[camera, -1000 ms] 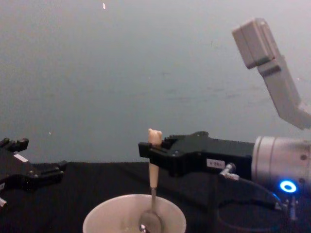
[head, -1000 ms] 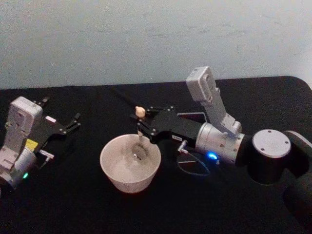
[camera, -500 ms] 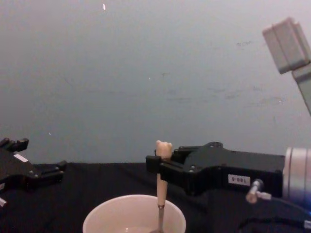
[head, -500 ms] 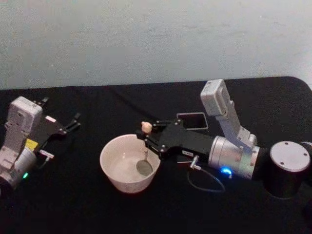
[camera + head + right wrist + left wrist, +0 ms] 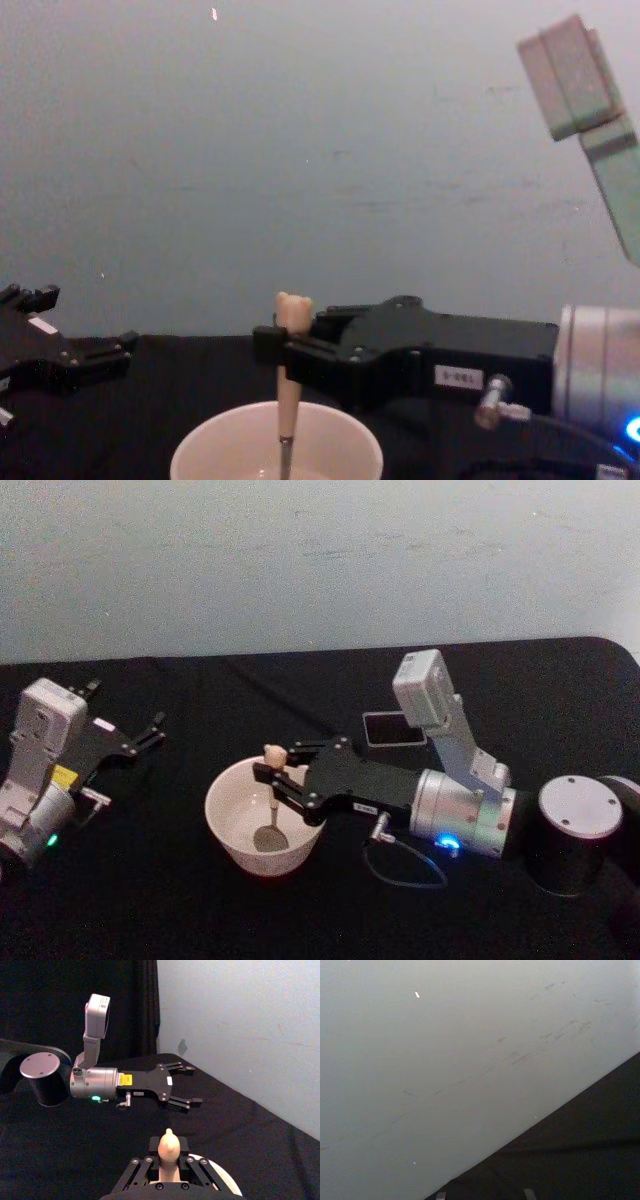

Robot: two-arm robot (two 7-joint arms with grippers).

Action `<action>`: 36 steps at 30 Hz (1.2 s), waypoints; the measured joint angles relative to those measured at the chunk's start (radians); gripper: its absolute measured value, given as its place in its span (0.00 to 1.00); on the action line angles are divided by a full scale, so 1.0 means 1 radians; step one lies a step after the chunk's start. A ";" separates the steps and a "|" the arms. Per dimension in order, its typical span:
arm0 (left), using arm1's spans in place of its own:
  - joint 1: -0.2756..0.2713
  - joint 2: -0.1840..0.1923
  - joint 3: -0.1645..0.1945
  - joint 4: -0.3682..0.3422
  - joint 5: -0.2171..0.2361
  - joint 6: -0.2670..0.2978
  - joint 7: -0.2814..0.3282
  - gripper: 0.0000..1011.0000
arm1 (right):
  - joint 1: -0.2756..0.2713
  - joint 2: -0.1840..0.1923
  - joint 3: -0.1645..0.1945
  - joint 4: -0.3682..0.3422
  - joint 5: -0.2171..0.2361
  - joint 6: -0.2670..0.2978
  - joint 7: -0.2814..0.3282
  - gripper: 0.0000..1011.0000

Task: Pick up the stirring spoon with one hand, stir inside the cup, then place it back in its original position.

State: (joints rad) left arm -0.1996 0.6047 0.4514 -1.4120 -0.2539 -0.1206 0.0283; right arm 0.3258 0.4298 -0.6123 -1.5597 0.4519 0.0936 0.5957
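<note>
Head view, spoon: the spoon (image 5: 272, 798) stood close to upright left of frame centre, its round end down inside the cup (image 5: 232, 798) and its bear head up.
Head view, right hand: the right gripper (image 5: 270, 778) was clamped on the spoon's handle just under the bear head, reaching in from the right over the cup's rim.
Head view, way back: the holder (image 5: 393, 745) sat above and right of the cup, just behind the right forearm. By my judgement the return runs up and to the right, and the right arm is much the nearer one.
Head view, left hand: the left gripper (image 5: 152, 729) lay parked at the left edge, fingers spread and empty.
Left wrist view: a pale wall (image 5: 445, 1060) stood over the black table (image 5: 580, 1150), their border slanting.
Right wrist view: the bear head (image 5: 167, 1146) sat at bottom centre between the pinching fingers, with the left gripper beyond it at centre, spread wide.
Chest view: the handle (image 5: 288, 400) stood upright at lower centre, dipping into the cup.
</note>
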 joint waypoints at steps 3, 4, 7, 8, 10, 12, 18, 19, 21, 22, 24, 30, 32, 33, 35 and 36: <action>0.000 0.000 0.000 0.000 0.000 0.000 0.000 0.99 | 0.009 -0.011 -0.008 0.010 0.000 0.004 -0.005 0.20; 0.000 0.000 0.000 0.000 0.000 0.000 0.000 0.99 | 0.013 -0.016 -0.011 0.013 -0.001 0.005 -0.006 0.20; 0.000 0.000 0.000 0.000 0.000 0.000 0.000 0.99 | 0.027 -0.032 -0.021 0.032 -0.003 0.010 -0.013 0.20; 0.000 0.000 0.000 0.000 0.000 0.000 0.000 0.99 | 0.035 -0.041 -0.025 0.042 -0.005 0.013 -0.017 0.20; 0.000 0.000 0.000 0.000 0.000 0.000 0.000 0.99 | 0.044 -0.051 -0.029 0.055 -0.008 0.017 -0.021 0.20; 0.000 0.000 0.000 0.000 0.000 0.000 0.000 0.99 | 0.058 -0.066 -0.034 0.078 -0.012 0.023 -0.029 0.20; 0.000 0.000 0.000 0.000 0.000 0.000 0.000 0.99 | 0.093 -0.105 -0.037 0.141 -0.026 0.038 -0.057 0.20; 0.000 0.000 0.000 0.000 0.000 0.000 0.000 0.99 | 0.096 -0.109 -0.036 0.148 -0.028 0.038 -0.061 0.20; 0.000 0.000 0.000 0.000 0.000 0.000 0.000 0.99 | 0.106 -0.119 -0.032 0.170 -0.033 0.040 -0.070 0.20; 0.000 0.000 0.000 0.000 0.000 0.000 0.000 0.99 | 0.109 -0.122 -0.030 0.176 -0.034 0.040 -0.074 0.20; 0.000 0.000 0.000 0.000 0.000 0.000 0.000 0.99 | 0.116 -0.129 -0.024 0.194 -0.037 0.040 -0.080 0.20; 0.000 0.000 0.000 0.000 0.000 0.000 0.000 0.99 | 0.122 -0.131 -0.005 0.212 -0.041 0.038 -0.086 0.20; 0.000 0.000 0.000 0.000 0.000 0.000 0.000 0.99 | 0.121 -0.127 -0.001 0.212 -0.042 0.037 -0.085 0.20; 0.000 0.000 0.000 0.000 0.000 0.000 0.000 0.99 | 0.118 -0.121 0.003 0.209 -0.042 0.036 -0.084 0.20; 0.000 0.000 0.000 0.000 0.000 0.000 0.000 0.99 | 0.113 -0.114 0.005 0.202 -0.042 0.036 -0.082 0.20; 0.000 0.000 0.000 0.000 0.000 0.000 0.000 0.99 | 0.107 -0.106 0.008 0.195 -0.042 0.036 -0.078 0.20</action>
State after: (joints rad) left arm -0.1995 0.6047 0.4514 -1.4120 -0.2539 -0.1205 0.0283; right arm 0.4330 0.3234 -0.6045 -1.3651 0.4095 0.1293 0.5179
